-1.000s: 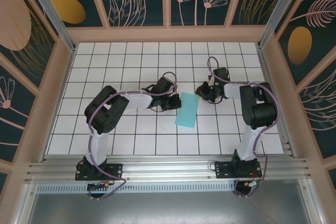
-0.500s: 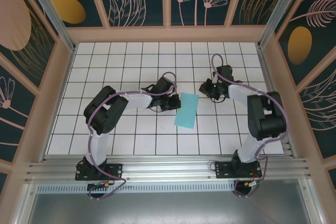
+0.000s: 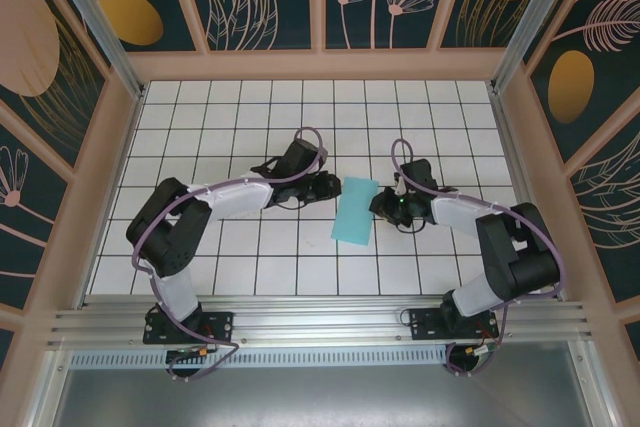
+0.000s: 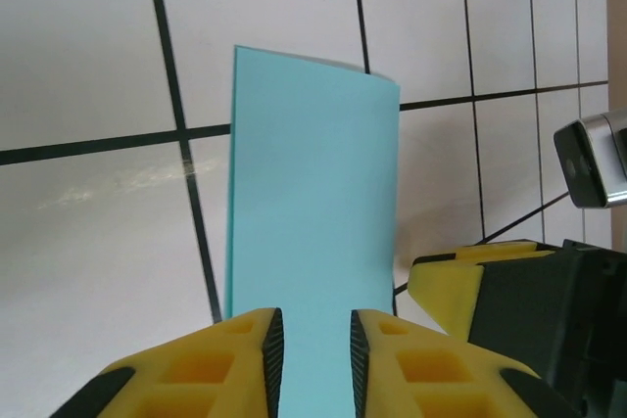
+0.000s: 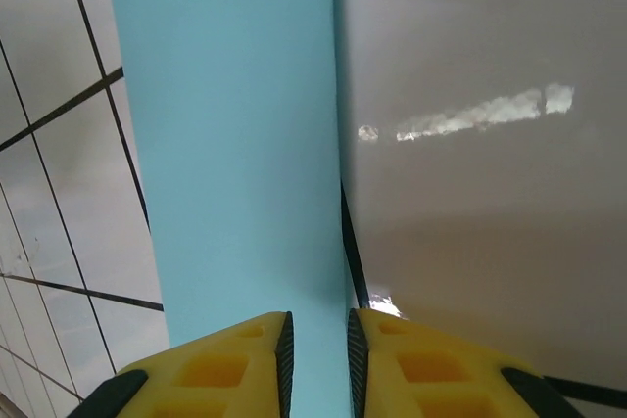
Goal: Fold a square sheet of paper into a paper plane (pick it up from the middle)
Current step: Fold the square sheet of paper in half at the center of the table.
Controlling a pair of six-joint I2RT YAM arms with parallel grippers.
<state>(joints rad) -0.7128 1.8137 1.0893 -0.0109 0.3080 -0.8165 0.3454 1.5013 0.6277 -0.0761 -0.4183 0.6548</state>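
Since a second ago I'm seeing the left arm lifting and the right arm swinging in: the left gripper is now hovering by the far left corner of the paper, the right gripper at its right edge. The paper, a narrow folded strip, is lying flat mid-way across the bench, unmoved. Both grippers are standing slightly parted, paper showing through each gap; whether the right one is gripping I cannot tell. Bare tiles are lying open all around

White grid-tiled table; teal paper sheet flat mid-table, seemingly folded double
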